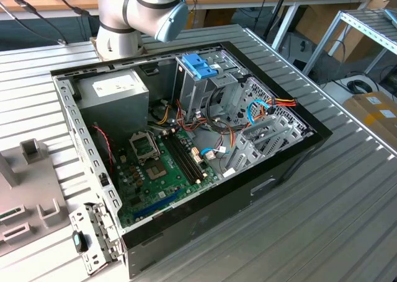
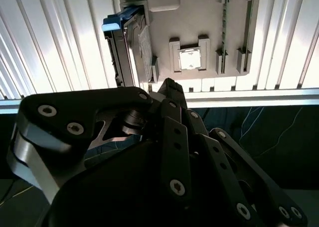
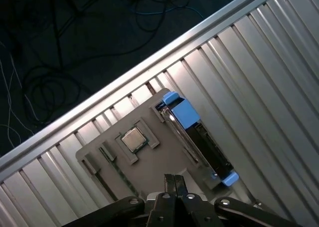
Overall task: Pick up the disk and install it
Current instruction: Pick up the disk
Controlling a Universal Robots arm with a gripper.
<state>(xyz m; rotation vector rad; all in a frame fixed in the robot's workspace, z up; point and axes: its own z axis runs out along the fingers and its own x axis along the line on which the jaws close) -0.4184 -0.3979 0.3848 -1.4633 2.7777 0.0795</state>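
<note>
The jaws are pressed together with nothing between them. In the first wrist view the gripper [image 3: 174, 181] hangs over a grey holder [image 3: 154, 162] that lies on the ribbed metal table [image 3: 259, 62], close to the table's edge. The disk [image 3: 199, 137] stands on its edge in a slot along one side of this holder, with a blue plastic end at each corner, apart from the fingertips. A square chip [image 3: 132, 138] sits in a pocket of the same holder, beside the disk. In the exterior view the arm [image 1: 139, 6] rises behind an open computer case [image 1: 291, 152], where a blue handle [image 1: 198, 65] tops a metal cage [image 1: 208, 93] next to a grey box [image 1: 115, 91].
</note>
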